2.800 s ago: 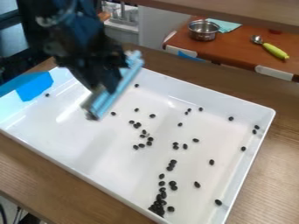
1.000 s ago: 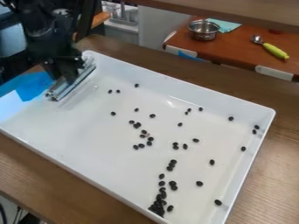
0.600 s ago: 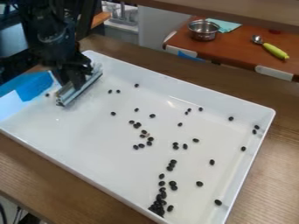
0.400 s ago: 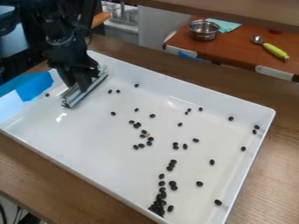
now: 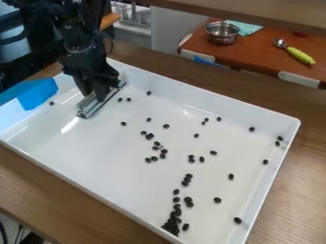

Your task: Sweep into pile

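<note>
Wooden brown worktop: we see it along the near side of the shallow white plastic tray, which it carries.
Dense heap of small black beans: gathered against the tray's near wall, low in the view; we take this to be the pile under construction.
Trail of black beans: runs from the heap toward the tray's middle, some beans touching.
Scattered black beans: loose clusters and singles across the middle and right; a pair lies just ahead of the bar, and one bean sits behind it.
Straight silvery metal bar: at the tray's far left, its long axis slanting from lower left to upper right. We note that its broad side faces the heap, down and to the right, with most loose beans on that side; a sweep square to this axis should suit.
Black two-finger claw: closed on the bar, gripping it from above.
Progress: we judge the pile partly formed, with much left to sweep; beans could slip past the bar's ends.
Bright blue piece: at the tray's left wall.
Steel pot: on the reddish-brown table behind.
</note>
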{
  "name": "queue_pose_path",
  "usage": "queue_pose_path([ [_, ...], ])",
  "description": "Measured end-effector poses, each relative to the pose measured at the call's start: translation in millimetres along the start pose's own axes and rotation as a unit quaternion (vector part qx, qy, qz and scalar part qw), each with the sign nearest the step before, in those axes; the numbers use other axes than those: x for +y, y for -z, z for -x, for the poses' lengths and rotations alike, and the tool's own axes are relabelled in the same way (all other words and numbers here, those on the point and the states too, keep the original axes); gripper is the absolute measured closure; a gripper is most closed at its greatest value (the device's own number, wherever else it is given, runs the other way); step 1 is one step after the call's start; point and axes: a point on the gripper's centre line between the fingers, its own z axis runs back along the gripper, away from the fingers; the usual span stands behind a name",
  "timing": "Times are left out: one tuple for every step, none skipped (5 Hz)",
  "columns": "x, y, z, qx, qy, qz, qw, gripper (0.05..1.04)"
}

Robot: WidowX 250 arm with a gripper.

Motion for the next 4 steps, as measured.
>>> queue_pose_path([
  [-13,1,1,0.002,0.012,0.004,0.9999,0.744],
  [-34,-2,7,0.005,0.030,0.016,0.9994,0.744],
  [-49,-5,12,0.005,0.041,0.026,0.9988,0.744],
  [-69,-10,19,0.009,0.055,0.042,0.9976,0.744],
])
